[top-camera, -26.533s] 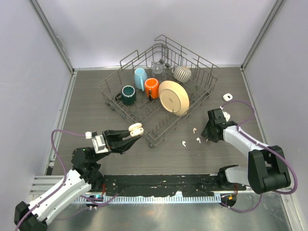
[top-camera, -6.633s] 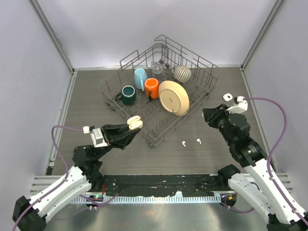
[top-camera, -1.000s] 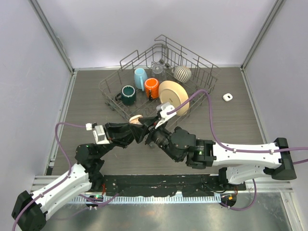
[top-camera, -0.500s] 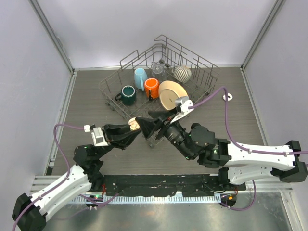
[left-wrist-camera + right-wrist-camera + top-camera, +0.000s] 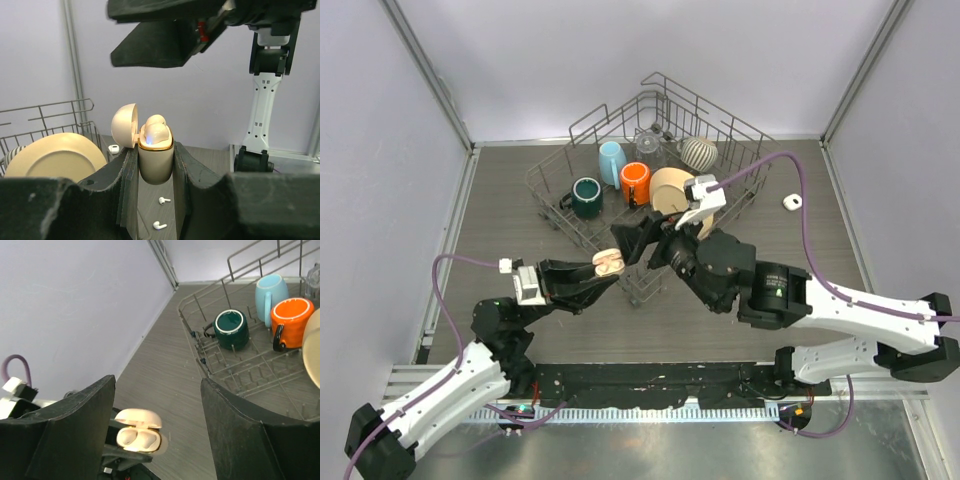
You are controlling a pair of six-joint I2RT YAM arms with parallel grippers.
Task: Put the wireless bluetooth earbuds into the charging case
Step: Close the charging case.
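Observation:
The cream charging case (image 5: 155, 162) stands upright between my left gripper's (image 5: 155, 156) fingers, lid (image 5: 124, 125) flipped open. A glossy white earbud (image 5: 157, 132) sits in its top. Two more earbuds (image 5: 164, 200) (image 5: 159, 225) lie on the table below. From above, the case (image 5: 608, 262) is held over the table by the left gripper (image 5: 599, 268), near the rack's front corner. My right gripper (image 5: 642, 240) is open just beyond and above it, holding nothing. In the right wrist view the open case (image 5: 139, 437) shows below the spread right gripper (image 5: 157, 395).
A wire dish rack (image 5: 725, 116) at the back holds a teal mug (image 5: 587, 197), an orange mug (image 5: 636, 182), a blue mug (image 5: 611, 160) and a cream plate (image 5: 670, 190). A small white object (image 5: 792, 201) lies at the right. The right arm spans the table's middle.
My right gripper has opened and drawn back from the case toward the rack. The left gripper still holds the case, which has shifted only slightly.

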